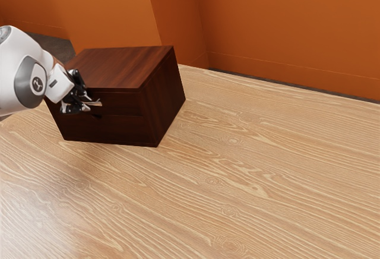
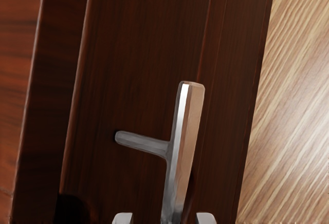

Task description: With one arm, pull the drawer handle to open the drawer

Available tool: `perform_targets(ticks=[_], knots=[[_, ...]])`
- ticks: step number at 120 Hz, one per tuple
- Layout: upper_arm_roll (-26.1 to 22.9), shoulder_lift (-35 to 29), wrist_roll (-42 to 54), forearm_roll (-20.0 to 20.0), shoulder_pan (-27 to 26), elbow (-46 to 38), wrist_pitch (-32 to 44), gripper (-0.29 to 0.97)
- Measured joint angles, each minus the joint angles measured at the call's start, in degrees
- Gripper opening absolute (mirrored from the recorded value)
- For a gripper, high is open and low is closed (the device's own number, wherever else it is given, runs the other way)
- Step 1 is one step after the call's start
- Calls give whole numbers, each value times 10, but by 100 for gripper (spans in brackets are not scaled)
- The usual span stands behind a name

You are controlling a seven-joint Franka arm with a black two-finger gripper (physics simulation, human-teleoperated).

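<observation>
The drawer handle (image 1: 95,102) is a silvery bar on a short post, standing off the dark drawer front (image 1: 122,103) in the upper left of the exterior frame. In the wrist view the handle (image 2: 182,147) runs lengthwise between our two fingertips (image 2: 123,219). The jaws straddle it in a narrow opening, with a sliver of dark wood showing on each side of the bar, so neither pad is pressing it. The gap is wider on one side than on the other.

The drawer (image 2: 139,54) is a panel with a rounded notch in its upper edge. A thin dark seam marks its lower edge in the exterior view, where its face looks level with the cabinet's front. It has not come out yet.

The cabinet (image 1: 127,66) is a dark wooden box with sharp corners. It sits flat on the pale wood-grain surface (image 1: 249,170), close to that surface's far edge.

Our white arm (image 1: 24,75) comes in from the exterior view's left, directly in front of the drawer. The surface spreads bare across the lower and right parts of the frame. Orange walls (image 1: 285,21) rise behind the far edge.
</observation>
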Motion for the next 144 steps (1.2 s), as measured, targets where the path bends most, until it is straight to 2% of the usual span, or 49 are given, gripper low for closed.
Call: perform_targets(ticks=[23,50,144], knots=[[9,-3,-2,-1,3,-2,0,0],[10,-6,-4,-1,2,-3,0,-6],[7,-78,-8,-1,12,-80,-5,-7]])
